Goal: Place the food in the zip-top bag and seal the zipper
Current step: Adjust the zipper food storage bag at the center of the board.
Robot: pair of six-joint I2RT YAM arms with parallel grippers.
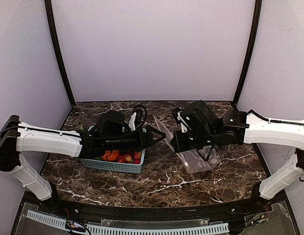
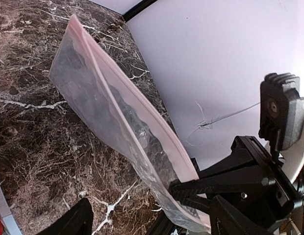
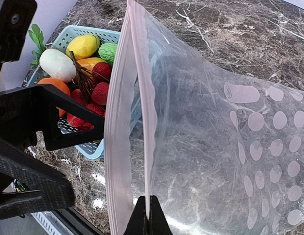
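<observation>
Right wrist view: at six o'clock the right gripper [image 3: 147,218] has its two black fingers pressed together, pinching the top edge of the clear, flat plastic zip-top bag [image 3: 225,147] printed with pale round dots. From that pinch the thin pinkish zipper [image 3: 116,147] strip runs straight up to twelve o'clock. It shows as two pink bands side by side with a narrow clear gap between them. The bag's dotted body spreads away toward three o'clock, held tilted above the dark marbled stone table [image 3: 230,29].

At nine o'clock the left gripper [image 1: 161,136] stands with its jaws spread wide and nothing clamped between them. One of its black fingers [image 3: 54,105] ends just beside the outer pink band; whether it touches cannot be told.

Behind that finger, at ten o'clock, sits the light blue lattice plastic basket [image 3: 90,149], and all the toy food [image 1: 123,157] lies in it: a yellow pepper [image 3: 83,45], a white radish [image 3: 56,65], a green cucumber [image 3: 109,51], red strawberries [image 3: 99,93], an orange piece [image 3: 54,84] and leafy greens [image 3: 37,41].

In the top external view the left arm reaches in from nine o'clock over the basket and the right arm from three o'clock. Their tips are near each other at the table's centre.
</observation>
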